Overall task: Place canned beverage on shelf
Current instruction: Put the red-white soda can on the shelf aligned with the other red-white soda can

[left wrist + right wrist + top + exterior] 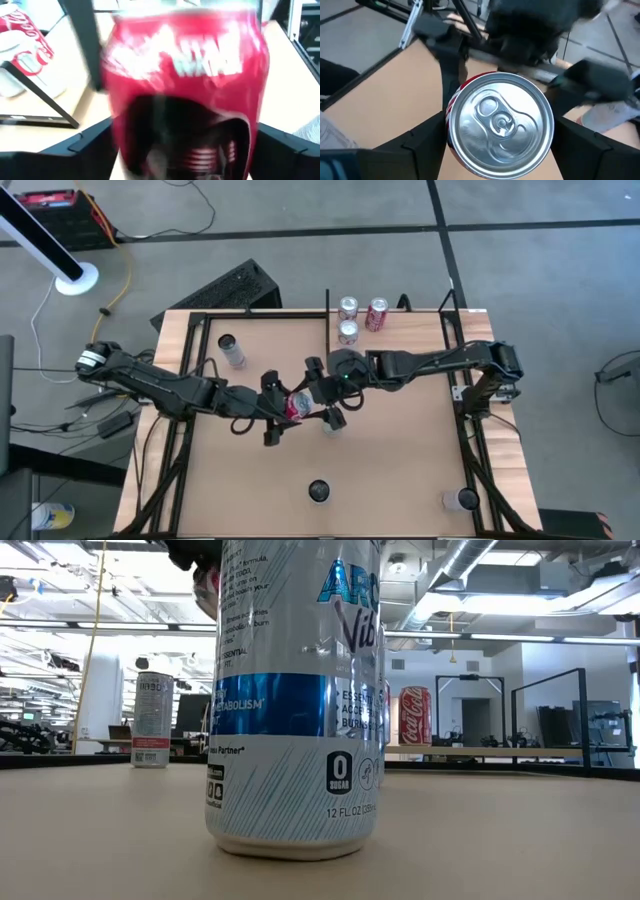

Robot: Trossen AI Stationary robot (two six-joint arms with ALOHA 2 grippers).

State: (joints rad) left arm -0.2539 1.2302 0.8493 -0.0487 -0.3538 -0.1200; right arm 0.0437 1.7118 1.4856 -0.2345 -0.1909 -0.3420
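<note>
A red can with white lettering and a dark figure is in the air over the table's middle, between both grippers. My left gripper comes from the left and my right gripper from the right. The can fills the left wrist view. Its silver top shows in the right wrist view. The shelf, a light-wood plank with black rods, stands at the far edge and carries three cans. It also shows in the low view. My left gripper has the red can's side wall between its two fingers, coming about level from the table's left. The can is clear of the table, its top toward the picture's top in this view. My right gripper has the can's upper part, just below the rim, between its two fingers. It comes from above and the right, looking onto the lid. The contact itself is hidden by the rim.
A tall blue-and-white can stands near the front edge. A silver can stands at the far left and another can at the near right. A red cola can stands on the shelf. Black frame rails run along both table sides.
</note>
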